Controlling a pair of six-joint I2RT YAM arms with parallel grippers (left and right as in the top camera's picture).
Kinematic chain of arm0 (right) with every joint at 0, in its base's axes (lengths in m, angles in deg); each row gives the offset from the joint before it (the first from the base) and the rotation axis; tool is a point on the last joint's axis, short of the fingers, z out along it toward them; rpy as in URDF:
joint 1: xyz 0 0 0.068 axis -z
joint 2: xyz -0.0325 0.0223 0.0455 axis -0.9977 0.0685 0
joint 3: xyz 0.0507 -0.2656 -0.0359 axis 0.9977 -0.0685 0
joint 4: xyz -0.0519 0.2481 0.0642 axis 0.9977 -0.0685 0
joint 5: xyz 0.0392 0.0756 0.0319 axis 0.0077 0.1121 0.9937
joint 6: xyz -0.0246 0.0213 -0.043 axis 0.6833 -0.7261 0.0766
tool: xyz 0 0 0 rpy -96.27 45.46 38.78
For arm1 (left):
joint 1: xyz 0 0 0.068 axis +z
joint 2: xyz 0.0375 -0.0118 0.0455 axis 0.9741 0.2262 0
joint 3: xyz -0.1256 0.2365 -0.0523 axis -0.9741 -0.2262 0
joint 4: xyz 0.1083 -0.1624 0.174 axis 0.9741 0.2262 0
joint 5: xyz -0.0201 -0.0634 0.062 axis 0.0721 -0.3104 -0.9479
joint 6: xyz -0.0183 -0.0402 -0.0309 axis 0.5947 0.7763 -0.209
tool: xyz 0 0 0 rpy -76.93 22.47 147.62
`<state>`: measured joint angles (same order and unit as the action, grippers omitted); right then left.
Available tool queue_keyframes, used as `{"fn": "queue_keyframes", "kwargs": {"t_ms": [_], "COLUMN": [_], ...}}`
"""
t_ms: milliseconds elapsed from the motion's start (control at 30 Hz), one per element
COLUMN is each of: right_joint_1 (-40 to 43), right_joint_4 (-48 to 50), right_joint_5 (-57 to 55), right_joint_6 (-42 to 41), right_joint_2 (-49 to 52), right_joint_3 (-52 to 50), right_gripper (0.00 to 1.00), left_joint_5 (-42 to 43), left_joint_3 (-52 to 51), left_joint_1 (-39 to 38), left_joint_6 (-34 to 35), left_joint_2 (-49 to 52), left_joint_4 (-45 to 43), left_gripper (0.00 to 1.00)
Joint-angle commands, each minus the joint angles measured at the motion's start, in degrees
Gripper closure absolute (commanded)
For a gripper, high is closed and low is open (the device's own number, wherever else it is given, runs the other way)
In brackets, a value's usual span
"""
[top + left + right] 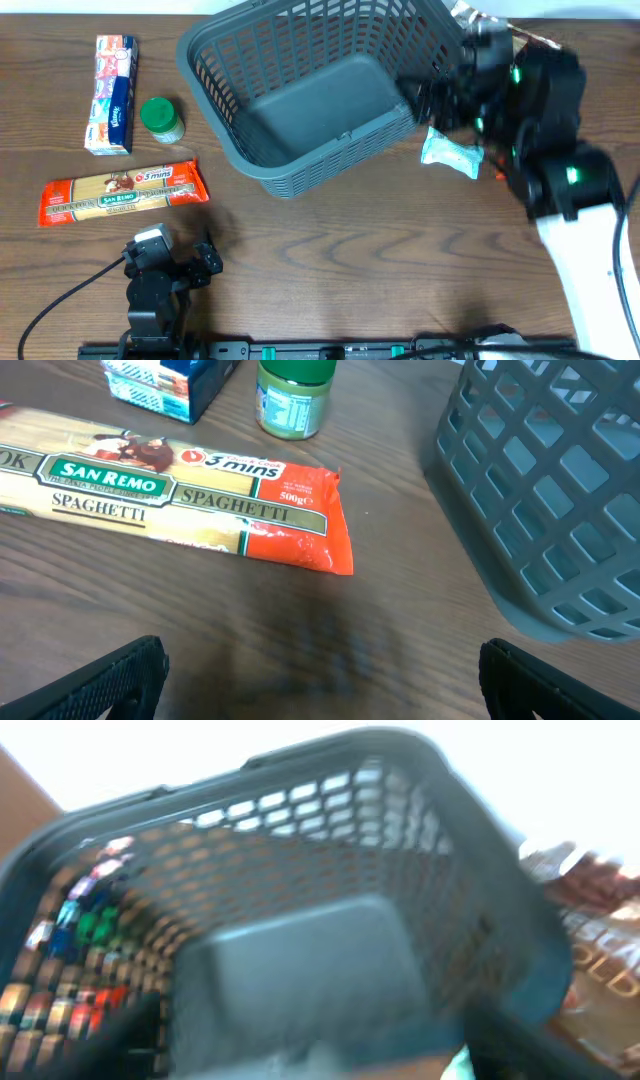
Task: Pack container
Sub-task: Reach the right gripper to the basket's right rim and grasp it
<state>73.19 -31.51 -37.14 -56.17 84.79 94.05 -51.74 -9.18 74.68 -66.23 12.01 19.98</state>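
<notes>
The container [300, 165] sits empty at the far middle of the counter [330, 270], with the right claw [428, 100] just off its right-hand end. That's way nearer than the left claw [175, 262], which is wide open down by the spaghetti pack [122, 195]. Too blurry to tell if the right claw grips anything, but a pale packet [450, 155] lies just beside it, so I'd guess that goes in leftward over the rim.

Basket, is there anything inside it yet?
Empty. From above, the basket shows only its bare grey floor. The spaghetti, green jar and box all lie outside it.
</notes>
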Motion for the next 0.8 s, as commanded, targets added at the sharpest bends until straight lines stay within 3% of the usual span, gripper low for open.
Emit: {"fn": "queue_keyframes", "kwargs": {"t_ms": [0, 33, 400, 767], "right_joint_1": [-0.3, -0.3, -0.3, -0.8], "right_joint_4": [-2.4, -3.4, -27.2, -40.4], "right_joint_5": [-5.6, -6.1, -12.5, -17.2], "right_joint_6": [7.0, 7.6, 12.1, 11.9], "right_joint_2": [8.5, 10.4, 33.3, 36.2], "right_joint_3": [8.9, 10.9, 38.6, 41.7], "right_gripper": [0.81, 0.99, 0.99, 0.99], "left_joint_5": [0.2, 0.2, 0.2, 0.2], "left_joint_3": [-0.8, -0.8, -0.8, -0.8], "left_joint_1": [0.3, 0.3, 0.3, 0.3], "left_joint_6": [-0.3, -0.3, -0.3, -0.3], "left_joint_2": [-0.3, -0.3, -0.3, -0.3], "left_joint_4": [-0.1, -0.1, -0.1, -0.1], "left_gripper": [0.01, 0.02, 0.01, 0.01]}}
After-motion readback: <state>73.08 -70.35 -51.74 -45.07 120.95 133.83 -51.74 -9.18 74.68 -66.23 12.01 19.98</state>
